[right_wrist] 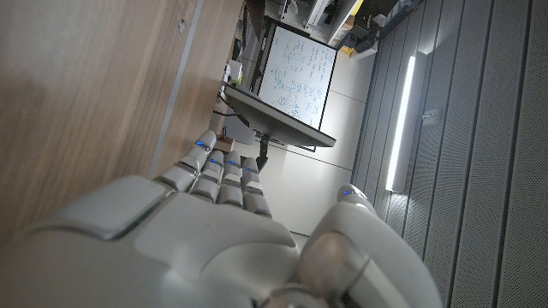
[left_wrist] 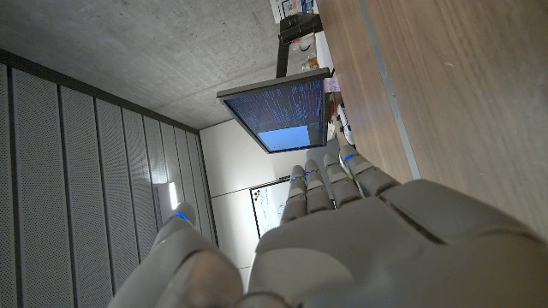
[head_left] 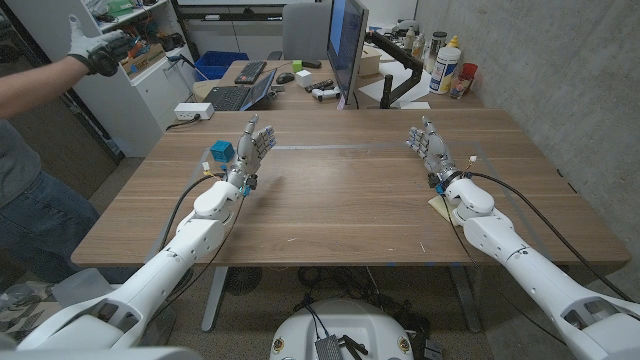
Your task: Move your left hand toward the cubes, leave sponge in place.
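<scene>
Wooden tabletop [head_left: 340, 190]; left hand [head_left: 251, 150] open, holding nothing, beside the blue cube [head_left: 221, 152]; stay still, I'd say.

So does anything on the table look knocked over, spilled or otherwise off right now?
Nothing stands out. The blue cube sits by the left hand, which holds nothing, fingers apart. The right hand is open too, and the table shows no spill.

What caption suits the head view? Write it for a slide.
Left hand stands open beside the blue cube; right hand waits open across the wooden table.
</scene>
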